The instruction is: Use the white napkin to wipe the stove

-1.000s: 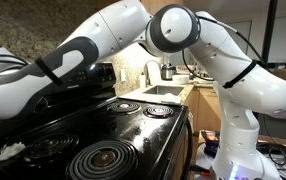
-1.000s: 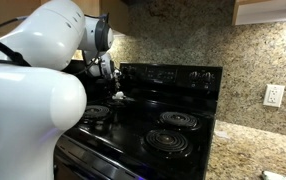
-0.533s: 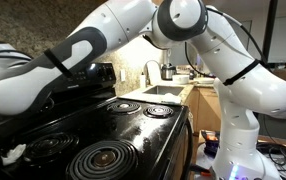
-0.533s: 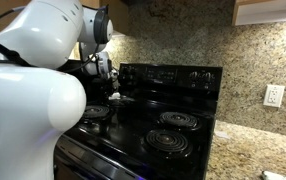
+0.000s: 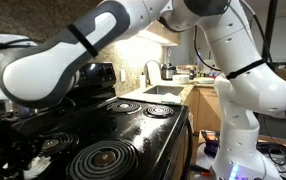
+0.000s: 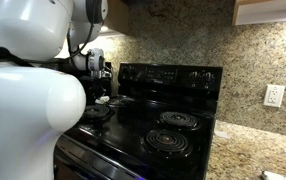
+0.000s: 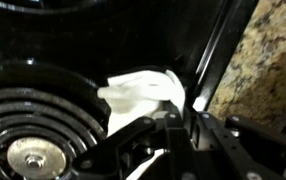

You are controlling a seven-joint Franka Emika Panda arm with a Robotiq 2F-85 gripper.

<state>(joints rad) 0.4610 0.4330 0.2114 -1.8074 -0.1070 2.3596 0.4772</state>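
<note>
Pincer [image 7: 175, 118] apparently clamping white napkin [image 7: 136, 92], on stove [image 7: 73, 40]

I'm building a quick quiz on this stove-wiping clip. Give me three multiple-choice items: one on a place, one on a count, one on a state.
1. Where is the white napkin?
A) beside a coil burner, near the granite counter
B) on the control panel
C) on the floor

2. How many coil burners does the stove have?
A) two
B) four
C) six

3. How is the gripper?
A) wide open
B) out of view
C) shut, napkin at its tips

Answers:
1. A, the wrist view shows it between coil and counter.
2. B, four spirals show in an exterior view.
3. C, the fingers meet at the napkin.
</note>
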